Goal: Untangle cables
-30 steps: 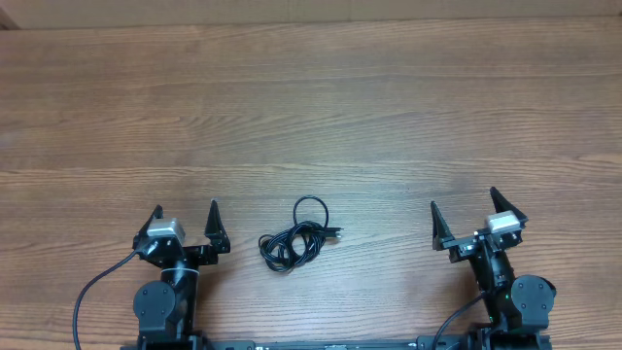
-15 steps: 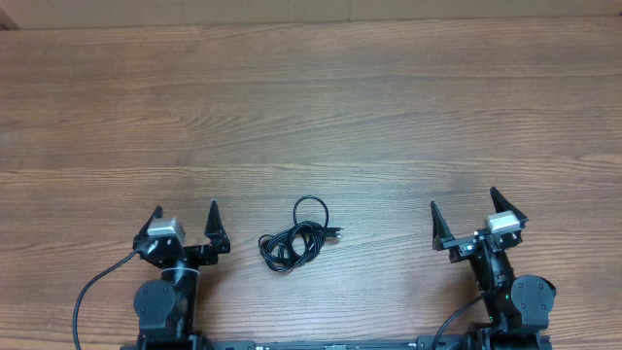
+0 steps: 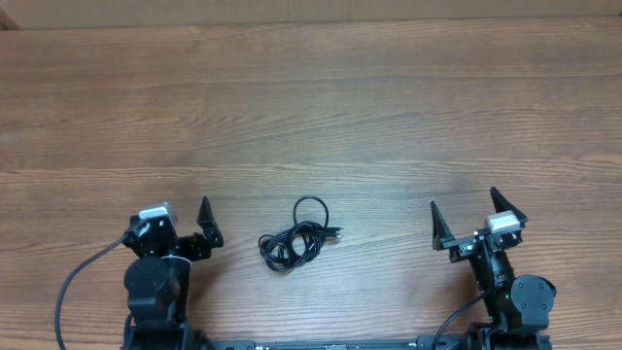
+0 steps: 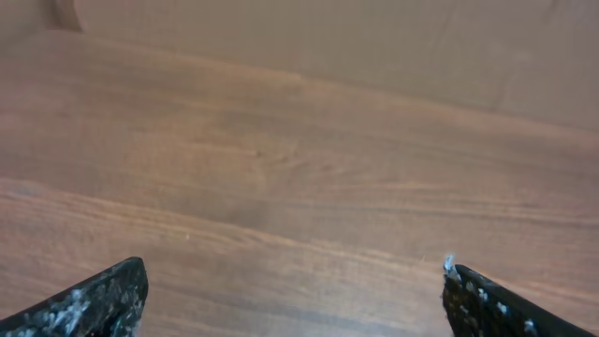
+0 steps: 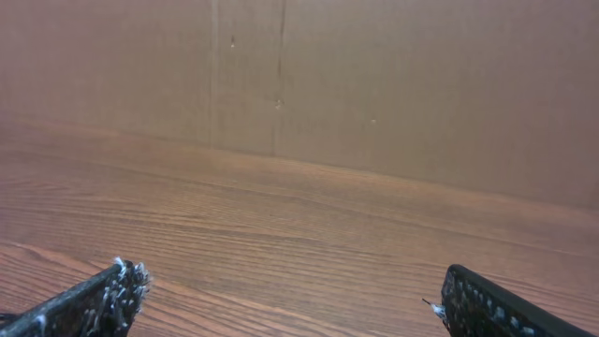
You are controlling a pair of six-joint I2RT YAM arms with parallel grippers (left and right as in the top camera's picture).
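The cables [image 3: 296,238] are thin black cords in one small tangled bundle on the wooden table [image 3: 311,107], with a loop at the top and a small plug [image 3: 336,232] sticking out to the right. My left gripper [image 3: 181,218] is open and empty, to the left of the bundle. My right gripper [image 3: 465,200] is open and empty, well to the right of it. The left wrist view shows open jaws [image 4: 295,276] over bare wood, and so does the right wrist view [image 5: 285,281]. The cables do not show in the left wrist view, but a bit of them shows at the lower left edge of the right wrist view.
A brown cardboard wall [image 5: 374,84] stands at the far edge of the table. The arm bases and their thick black wires [image 3: 73,292] sit along the near edge.
My left gripper has shifted and turned a little to the left. The right arm and the cable bundle have not moved.
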